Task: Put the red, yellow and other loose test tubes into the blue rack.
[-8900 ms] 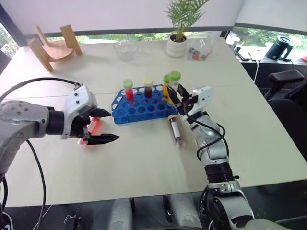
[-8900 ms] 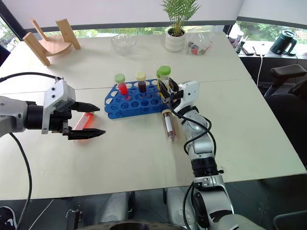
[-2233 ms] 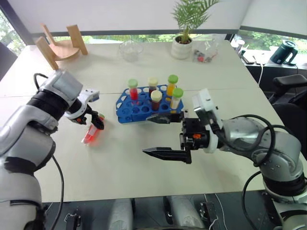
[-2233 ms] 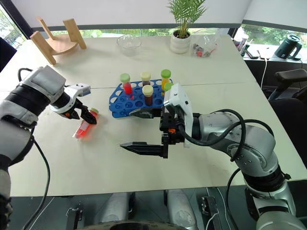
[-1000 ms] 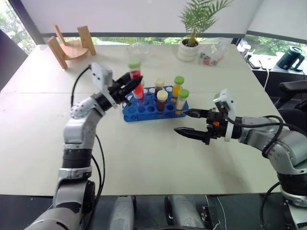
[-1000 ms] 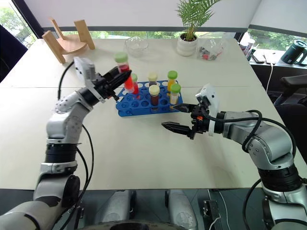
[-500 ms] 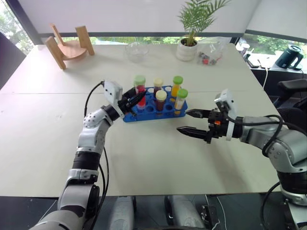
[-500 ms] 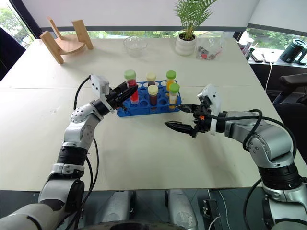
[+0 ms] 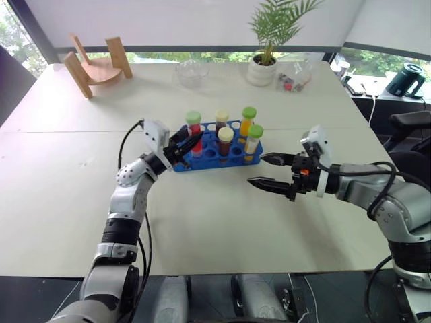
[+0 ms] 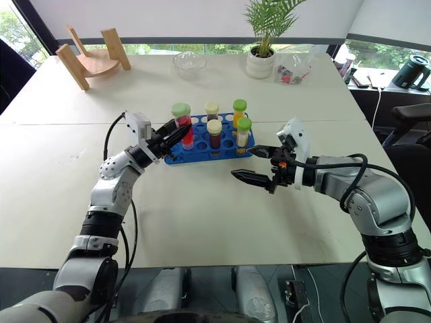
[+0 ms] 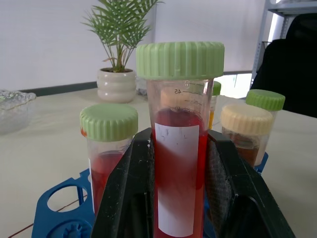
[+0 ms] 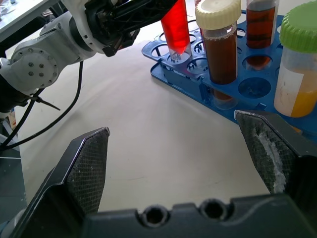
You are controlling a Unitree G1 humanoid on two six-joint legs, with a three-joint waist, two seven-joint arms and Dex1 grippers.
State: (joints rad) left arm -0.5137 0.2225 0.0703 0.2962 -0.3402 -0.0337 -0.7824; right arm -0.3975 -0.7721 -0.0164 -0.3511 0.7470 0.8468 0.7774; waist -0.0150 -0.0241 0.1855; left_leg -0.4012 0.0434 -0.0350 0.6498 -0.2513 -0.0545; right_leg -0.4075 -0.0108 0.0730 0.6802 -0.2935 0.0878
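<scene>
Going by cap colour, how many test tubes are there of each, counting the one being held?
Green caps: 4 (held red tube, racked red tube, orange tube, yellow tube)
Cream caps: 2 (front brown tube, rear dark tube)
Total: 6

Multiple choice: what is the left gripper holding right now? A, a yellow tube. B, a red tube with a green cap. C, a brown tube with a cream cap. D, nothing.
B: the left gripper is shut on the red tube with a green cap, its tip in a hole of the blue rack.
</scene>
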